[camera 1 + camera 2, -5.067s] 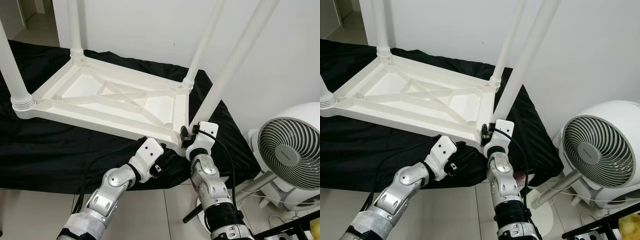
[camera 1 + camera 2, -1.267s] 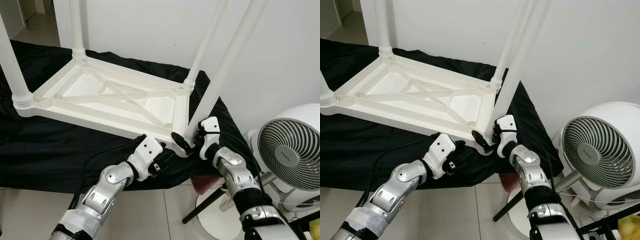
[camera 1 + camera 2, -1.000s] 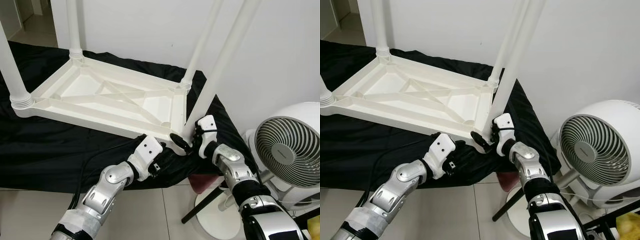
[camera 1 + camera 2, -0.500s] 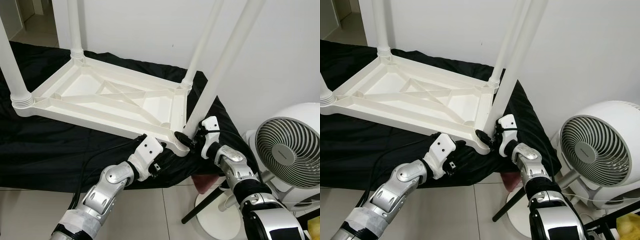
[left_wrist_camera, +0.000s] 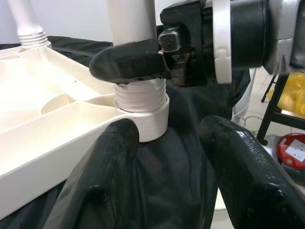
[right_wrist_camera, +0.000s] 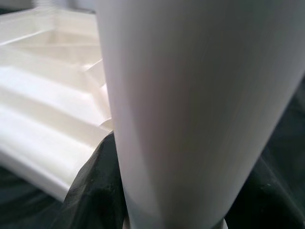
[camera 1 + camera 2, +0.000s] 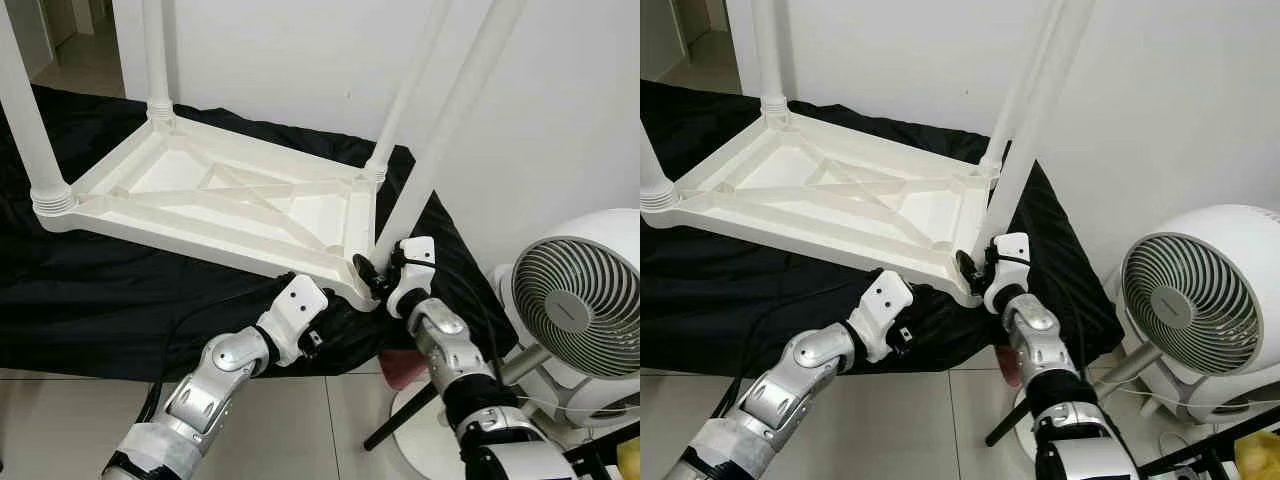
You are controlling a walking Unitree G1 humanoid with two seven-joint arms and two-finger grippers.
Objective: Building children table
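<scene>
Nearest, left gripper (image 7: 322, 333) poised under the near corner of the upturned white plastic tabletop (image 7: 215, 200), jaws spread wide and holding nothing, one finger (image 5: 107, 162) brushing the corner socket (image 5: 145, 117). Just beyond, right gripper (image 7: 375, 275) with jaws clamped on the base of the fourth table leg (image 7: 450, 110), right above its threaded end seated in that socket. Likely light, stiff, hollow plastic; smooth and slippery on the shaft, so best gripped low near the thread, where turning force counts and leverage stays small. Farther off, three more legs upright in the other corners, the tabletop resting on black cloth (image 7: 120, 300). Off right, a white fan (image 7: 575, 315).
</scene>
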